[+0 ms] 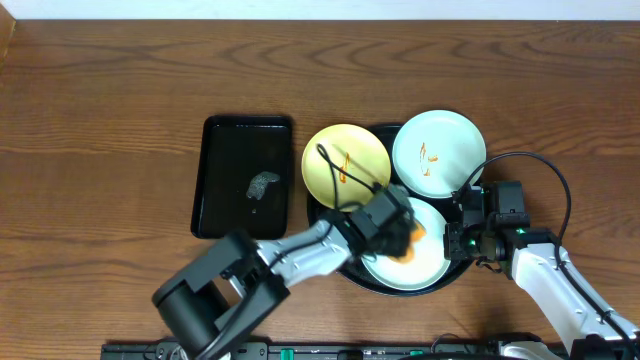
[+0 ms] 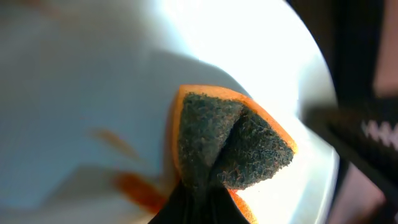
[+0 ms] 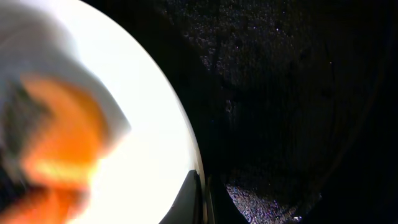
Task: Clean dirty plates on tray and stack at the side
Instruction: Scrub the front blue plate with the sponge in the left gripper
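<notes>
Sponge (image 2: pixel 230 143) pinched in left tool (image 2: pixel 196 204), plate (image 2: pixel 267 50) blurred, right tool (image 3: pixel 200 198) cropped

No text or labels readable, though wrist views blur.

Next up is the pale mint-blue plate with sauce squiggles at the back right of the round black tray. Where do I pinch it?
I'd pinch the rim of the pale mint-blue plate at its outer right edge, coming in low from the right. It is shallow and face up, so only the rim offers a hold, and the pale yellow plate sits close on its left.
</notes>
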Available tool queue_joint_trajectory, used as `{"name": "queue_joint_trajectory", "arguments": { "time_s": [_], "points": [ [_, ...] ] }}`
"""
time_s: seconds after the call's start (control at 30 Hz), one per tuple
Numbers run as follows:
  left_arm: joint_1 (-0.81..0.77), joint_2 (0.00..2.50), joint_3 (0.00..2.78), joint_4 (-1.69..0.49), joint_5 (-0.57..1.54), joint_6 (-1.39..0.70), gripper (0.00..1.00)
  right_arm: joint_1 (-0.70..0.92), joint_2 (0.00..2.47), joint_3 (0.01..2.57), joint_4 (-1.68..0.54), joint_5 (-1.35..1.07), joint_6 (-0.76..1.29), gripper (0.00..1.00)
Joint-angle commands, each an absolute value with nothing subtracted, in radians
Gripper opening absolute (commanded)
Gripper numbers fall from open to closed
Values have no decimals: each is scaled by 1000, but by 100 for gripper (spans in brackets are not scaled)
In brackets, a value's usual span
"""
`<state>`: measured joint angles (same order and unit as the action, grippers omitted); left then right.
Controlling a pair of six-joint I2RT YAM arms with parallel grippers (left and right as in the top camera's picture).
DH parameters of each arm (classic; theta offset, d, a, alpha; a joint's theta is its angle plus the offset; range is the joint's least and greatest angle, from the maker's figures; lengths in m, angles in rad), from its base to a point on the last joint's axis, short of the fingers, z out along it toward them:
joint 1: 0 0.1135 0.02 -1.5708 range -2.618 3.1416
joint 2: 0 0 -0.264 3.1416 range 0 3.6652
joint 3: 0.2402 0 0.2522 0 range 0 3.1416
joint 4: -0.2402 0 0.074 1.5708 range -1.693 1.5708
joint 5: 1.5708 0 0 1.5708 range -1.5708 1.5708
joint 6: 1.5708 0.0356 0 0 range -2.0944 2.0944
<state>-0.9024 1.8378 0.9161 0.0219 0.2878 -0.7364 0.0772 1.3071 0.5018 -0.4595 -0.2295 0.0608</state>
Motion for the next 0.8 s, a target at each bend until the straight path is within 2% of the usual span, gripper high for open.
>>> {"name": "queue_joint_trajectory", "arguments": {
  "time_s": [0.0,0.23,0.33,0.57,0.77],
  "points": [
    [-818,1839,906,-21,145,-711,8,82,1309,494,-463,-215,59,1],
    [-810,1782,906,-192,148,-706,7,82,1309,494,-463,-215,59,1],
    [-810,1737,906,-239,147,-632,8,82,1309,494,-463,-215,59,1],
    [-789,1511,907,-247,135,-576,7,82,1309,494,-464,-215,59,1],
    [-732,1376,907,-373,23,-577,7,82,1309,494,-462,-241,59,1]
  ]
}}
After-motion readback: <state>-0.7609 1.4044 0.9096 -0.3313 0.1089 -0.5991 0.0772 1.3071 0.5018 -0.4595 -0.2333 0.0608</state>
